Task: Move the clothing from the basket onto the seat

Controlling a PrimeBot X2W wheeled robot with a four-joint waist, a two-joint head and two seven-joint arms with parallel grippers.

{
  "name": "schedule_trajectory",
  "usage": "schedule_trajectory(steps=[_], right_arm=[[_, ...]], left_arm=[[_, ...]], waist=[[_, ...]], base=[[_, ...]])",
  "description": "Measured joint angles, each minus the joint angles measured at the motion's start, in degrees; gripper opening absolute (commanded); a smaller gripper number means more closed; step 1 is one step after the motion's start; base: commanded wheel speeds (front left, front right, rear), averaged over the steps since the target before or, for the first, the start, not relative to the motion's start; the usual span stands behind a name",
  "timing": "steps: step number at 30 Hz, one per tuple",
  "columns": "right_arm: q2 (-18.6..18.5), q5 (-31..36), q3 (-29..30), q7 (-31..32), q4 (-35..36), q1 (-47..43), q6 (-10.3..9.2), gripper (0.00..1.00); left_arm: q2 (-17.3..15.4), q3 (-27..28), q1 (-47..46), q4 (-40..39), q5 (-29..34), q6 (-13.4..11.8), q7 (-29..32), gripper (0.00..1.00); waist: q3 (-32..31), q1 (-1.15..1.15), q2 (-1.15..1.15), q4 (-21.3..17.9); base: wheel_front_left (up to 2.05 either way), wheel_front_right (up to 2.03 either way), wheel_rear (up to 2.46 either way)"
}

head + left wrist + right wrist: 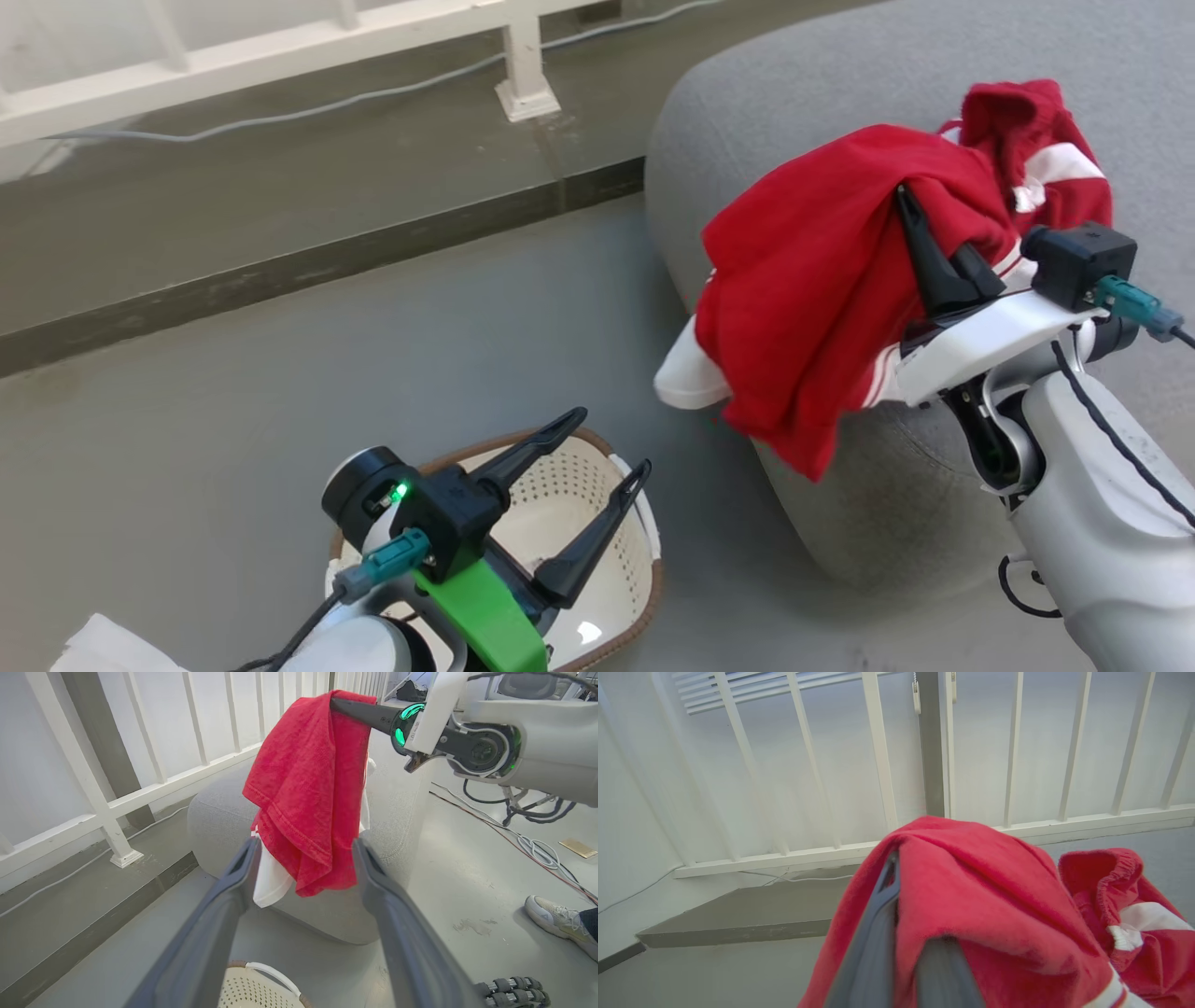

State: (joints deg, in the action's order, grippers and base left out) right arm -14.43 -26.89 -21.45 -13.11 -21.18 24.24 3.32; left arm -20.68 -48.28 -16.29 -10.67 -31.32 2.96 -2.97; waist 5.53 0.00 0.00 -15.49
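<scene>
1. Right gripper (920, 224), head view: my fingers are shut on a fold of the red garment (812, 280) at 2 o'clock.
2. Basket (627, 551), 6 o'clock: cut by the bottom edge, partly behind my left gripper (611, 439).
3. Shoe (553, 919), left wrist view, 4 o'clock: wearer cut off.

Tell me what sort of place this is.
Likely an indoor robot test space, not a lived-in home: bare grey floor, loose cables trailing across it, a white railing, and one grey seat.
</scene>
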Motion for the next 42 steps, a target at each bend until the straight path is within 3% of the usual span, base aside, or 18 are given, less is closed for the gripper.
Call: schedule_trajectory(steps=[8, 20, 31, 42], right_arm=[[-0.65, -0.46, 2.12, -0.07, 0.42, 1.59, -0.41, 0.0], [-5.47, -1.93, 10.03, -0.55, 0.86, 17.94, -1.0, 0.0], [-13.4, -2.33, 16.94, 1.1, -2.77, 29.99, -3.53, 0.0], [-13.94, -4.8, 18.73, 2.56, -11.18, 31.01, -4.45, 0.0]], left_arm=[[-0.26, 0.1, -0.25, -1.36, 0.9, -0.31, 1.45, 1.0], [-0.73, -0.16, -4.88, -3.12, 1.8, 0.07, 3.97, 1.0], [-0.73, -0.51, -8.6, -4.9, 4.02, 0.64, 6.05, 1.0], [-0.73, -0.55, -12.26, -6.94, 4.92, 1.14, 7.81, 1.0]], waist=[[2.43, 0.0, 0.0, -3.66], [8.79, 0.0, 0.0, -6.74], [13.91, 0.0, 0.0, -4.24], [20.19, 0.01, 0.0, -0.66]], base=[[0.0, 0.0, 0.0], [0.0, 0.0, 0.0], [0.0, 0.0, 0.0], [0.0, 0.0, 0.0]])
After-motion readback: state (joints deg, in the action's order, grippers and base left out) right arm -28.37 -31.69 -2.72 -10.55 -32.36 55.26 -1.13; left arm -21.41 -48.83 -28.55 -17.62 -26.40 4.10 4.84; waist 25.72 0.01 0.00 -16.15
